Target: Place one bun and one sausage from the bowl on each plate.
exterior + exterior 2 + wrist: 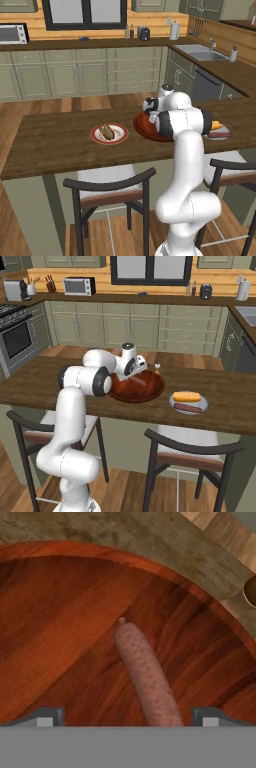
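Gripper: the gripper (128, 718) is hanging over the bowl with its jaws spread wide and pinching nothing; in the hand view its two tips are showing at the lower left and lower right of the frame.
Sausage in bowl: a single sausage (146, 674) is lying on the bowl floor, running from the centre of the hand view down to the bottom edge, passing between the two tips and closer to the right one; whether either tip is touching it, I cannot tell.
Bowl: the bowl (155, 390) is sitting at the centre of the right base view on the surface (230, 401), partly hidden by the arm.
Grey plate: the pale grey plate (176, 403) is lying just to the right of the bowl in the right base view, carrying a bun (186, 397) and a second sausage (190, 407) side by side.
Red-rimmed plate: the red-rimmed plate (96, 136) is lying left of the bowl in the left base view, carrying a brown food item (107, 132) that is too small to identify.
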